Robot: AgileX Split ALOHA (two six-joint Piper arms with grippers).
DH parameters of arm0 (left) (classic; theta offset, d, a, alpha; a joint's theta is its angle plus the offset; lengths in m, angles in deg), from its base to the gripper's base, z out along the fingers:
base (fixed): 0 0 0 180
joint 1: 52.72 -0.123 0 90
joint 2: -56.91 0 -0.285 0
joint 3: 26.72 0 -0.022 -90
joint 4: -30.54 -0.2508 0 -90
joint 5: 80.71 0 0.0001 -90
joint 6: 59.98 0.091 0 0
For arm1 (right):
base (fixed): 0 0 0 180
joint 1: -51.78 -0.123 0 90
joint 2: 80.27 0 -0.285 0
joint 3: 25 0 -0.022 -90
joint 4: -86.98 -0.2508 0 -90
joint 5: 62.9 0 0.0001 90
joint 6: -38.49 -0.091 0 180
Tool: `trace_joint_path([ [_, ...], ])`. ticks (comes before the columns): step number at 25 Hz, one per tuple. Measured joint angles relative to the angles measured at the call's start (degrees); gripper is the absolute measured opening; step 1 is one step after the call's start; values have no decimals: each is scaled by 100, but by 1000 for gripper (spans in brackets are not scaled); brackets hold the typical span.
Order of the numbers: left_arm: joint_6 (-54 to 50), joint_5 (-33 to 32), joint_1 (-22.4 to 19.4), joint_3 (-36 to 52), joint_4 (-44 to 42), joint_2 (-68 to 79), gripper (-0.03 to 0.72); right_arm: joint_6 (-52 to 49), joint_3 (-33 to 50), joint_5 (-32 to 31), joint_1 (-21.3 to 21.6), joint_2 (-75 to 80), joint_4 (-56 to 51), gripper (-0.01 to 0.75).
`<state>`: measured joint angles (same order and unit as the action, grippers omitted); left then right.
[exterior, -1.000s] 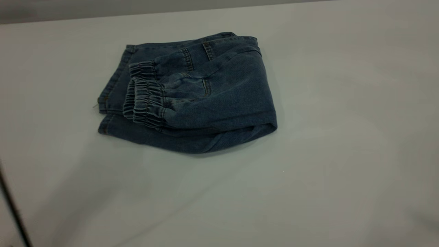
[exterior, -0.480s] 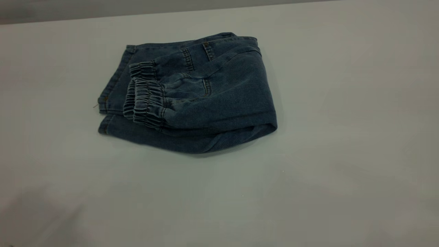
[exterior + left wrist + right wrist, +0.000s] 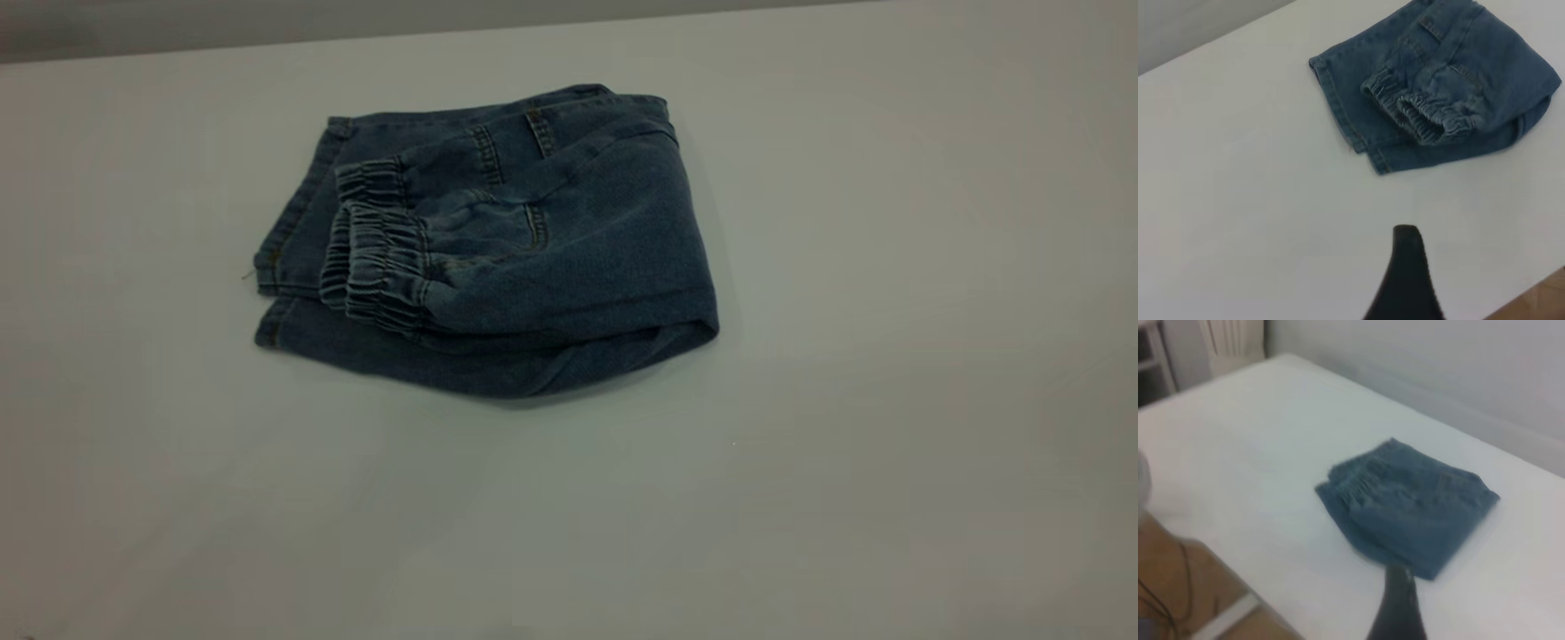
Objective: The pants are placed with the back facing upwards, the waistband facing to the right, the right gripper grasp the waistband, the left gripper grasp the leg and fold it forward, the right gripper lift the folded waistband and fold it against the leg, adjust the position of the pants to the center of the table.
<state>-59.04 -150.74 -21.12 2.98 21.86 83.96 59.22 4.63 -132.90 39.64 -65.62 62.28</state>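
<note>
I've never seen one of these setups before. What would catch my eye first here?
First, the pants: a folded bundle of blue denim lying alone on the wide pale table, a little left of centre and toward the far edge. On top, the gathered waistband is doubled back over the bundle's left end. No arm touches the cloth; each wrist camera shows only a dark finger tip hanging well clear of it.

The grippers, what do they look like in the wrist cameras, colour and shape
Little of either shows. The left gripper appears in its wrist view as a single matte black finger, broad at the base and tapering to a rounded tip. The right gripper looks alike: a dark, tapered black finger. No cables or markings are visible, and neither arm shows in the exterior view.
</note>
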Motion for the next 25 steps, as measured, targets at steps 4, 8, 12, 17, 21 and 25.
trace_joint_path([
  [4,-94,0,0,583,6,-686,530,161,656,0,0,-587,331,459],
  [8,-220,1,0,1056,6,-1071,530,-283,1212,224,0,-693,846,434],
  [12,-284,2,0,1346,12,-1083,530,-412,1560,567,0,-687,1034,415],
  [17,-325,224,0,1613,115,-1083,530,-417,1805,721,0,-687,1054,403],
  [21,-313,410,0,1672,186,-1078,530,-607,1836,814,0,-687,1196,402],
  [25,-280,574,0,1730,324,-1078,530,-911,1836,855,0,-687,1435,402],
])
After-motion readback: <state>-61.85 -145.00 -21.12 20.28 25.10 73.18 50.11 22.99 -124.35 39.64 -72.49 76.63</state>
